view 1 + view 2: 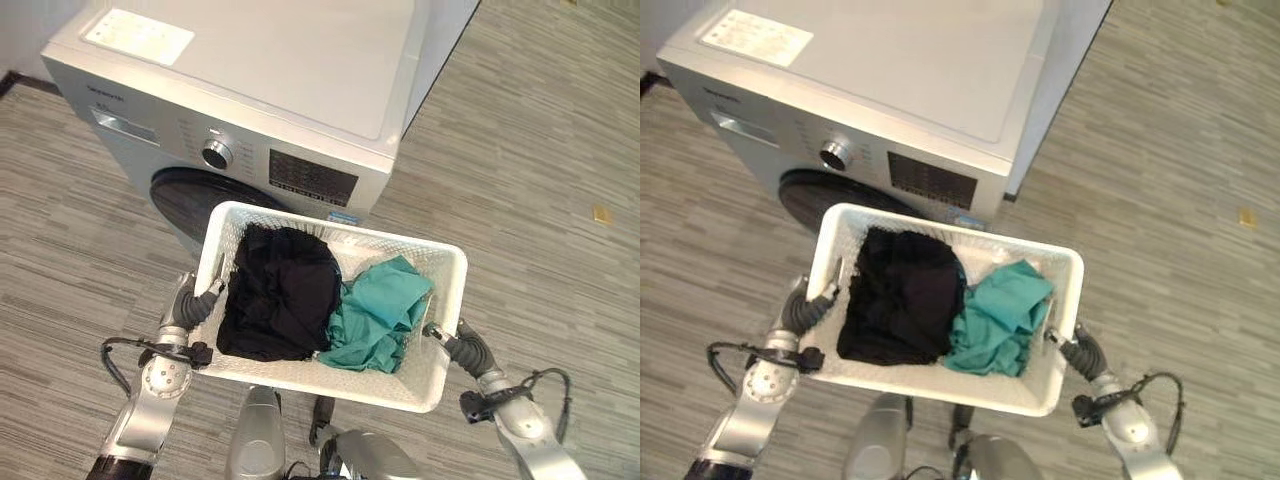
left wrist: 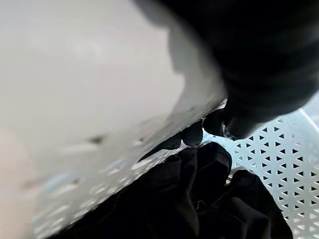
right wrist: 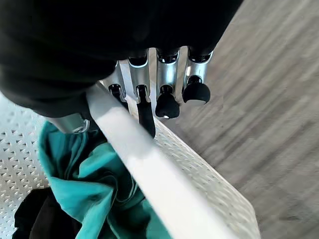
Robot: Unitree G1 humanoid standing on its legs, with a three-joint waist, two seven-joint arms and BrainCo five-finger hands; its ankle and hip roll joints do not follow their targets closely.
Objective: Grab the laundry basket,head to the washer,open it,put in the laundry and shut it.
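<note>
left robot hand (image 1: 200, 300) and right robot hand (image 3: 149, 84) clamp basket (image 1: 440, 300) rim | eye views: washer (image 1: 250, 90) door closed

A: Is there any writing to read here?

B: Nothing legible. The washing machine (image 1: 250, 90) has a white label (image 1: 138, 36) on its top, near a front corner, with print too small to make out.

A: Anything on the front of the machine?

B: A dark display panel (image 1: 313, 178) sits beside the round dial (image 1: 217, 154), showing rows of tiny marks that cannot be read. A short word runs along the top edge of the detergent drawer (image 1: 127, 126), also too small. A small blue sticker (image 1: 343, 216) lies below the panel, unreadable.
</note>
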